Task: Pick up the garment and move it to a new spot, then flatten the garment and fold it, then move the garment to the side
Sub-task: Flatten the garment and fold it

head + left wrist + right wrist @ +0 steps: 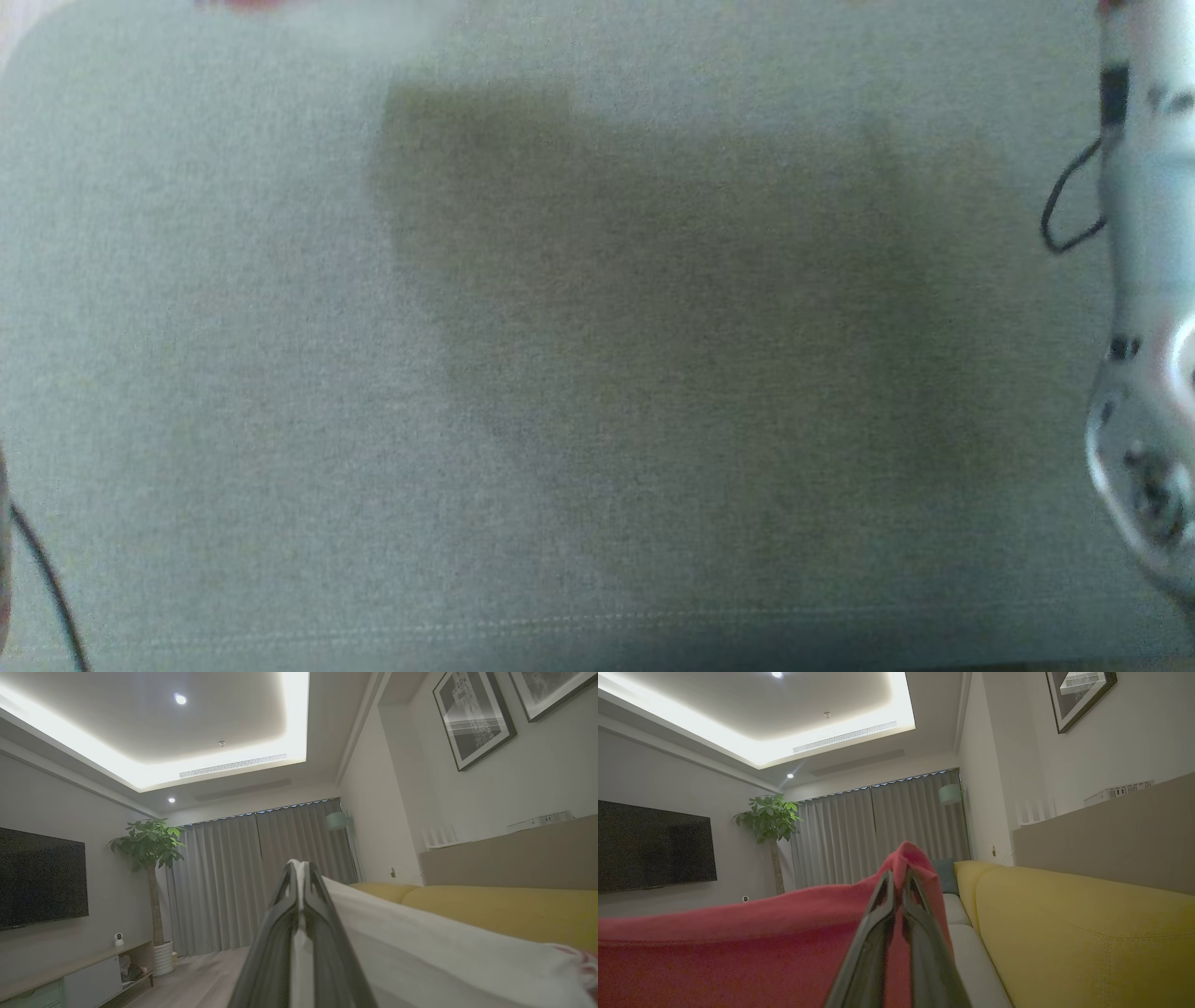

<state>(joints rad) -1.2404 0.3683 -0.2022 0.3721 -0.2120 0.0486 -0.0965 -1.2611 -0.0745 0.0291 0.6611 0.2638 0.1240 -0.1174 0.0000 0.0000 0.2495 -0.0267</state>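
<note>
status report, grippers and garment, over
Left gripper shut on garment, white edge. Right gripper shut on its red edge. Cloth spans between both. Yellow sofa back close alongside.

The left gripper (299,868) has its two long dark fingers pressed together, pinching a white fold of the red and white cloth garment (420,952) at their tips. The right gripper (899,877) is likewise clamped on the garment's red edge. Both point obliquely upward. The pale right forearm (1144,280) is blurred.
</note>
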